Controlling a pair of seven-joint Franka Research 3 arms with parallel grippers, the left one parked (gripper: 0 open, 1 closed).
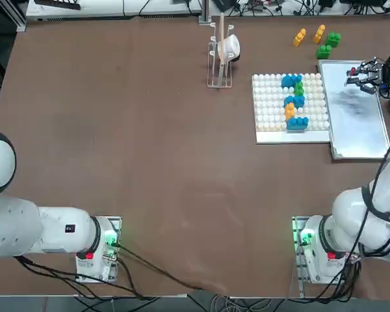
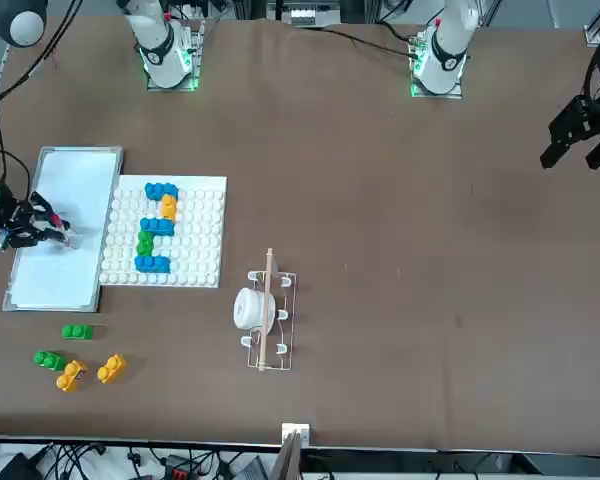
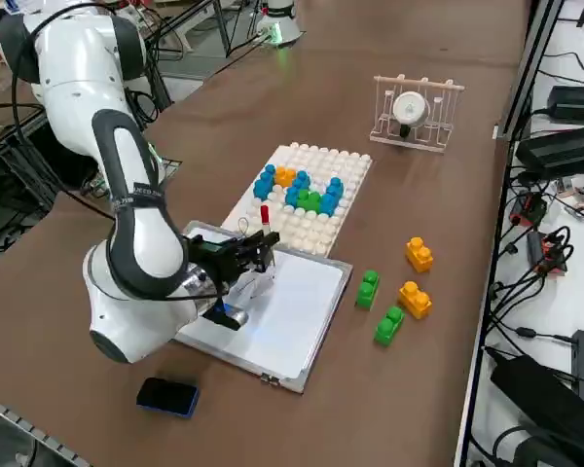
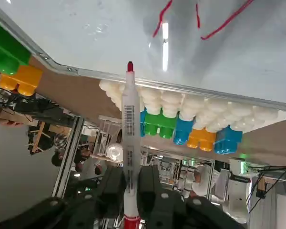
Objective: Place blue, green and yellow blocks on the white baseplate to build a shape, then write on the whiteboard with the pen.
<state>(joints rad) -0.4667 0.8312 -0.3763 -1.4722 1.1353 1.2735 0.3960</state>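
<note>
**Kid:** From above, what is the black right gripper point(image 1: 355, 77) doing?

**Pal:** Hovering over the smooth silver-framed whiteboard point(image 1: 364, 130).

**Kid:** And up close?

**Pal:** It is pinching the slim white pen point(image 4: 130, 143), red tip out. A tilting pen could be skipping and smudging lines.

My brown table point(image 1: 149, 162) carries: white baseplate point(image 1: 270, 104); whiteboard point(image 1: 361, 123) touching the baseplate's right edge; wire rack point(image 1: 220, 55) to the baseplate's left; loose green and yellow blocks point(image 1: 318, 39) beyond the baseplate; black eraser point(image 3: 167, 396) near the whiteboard.
</note>
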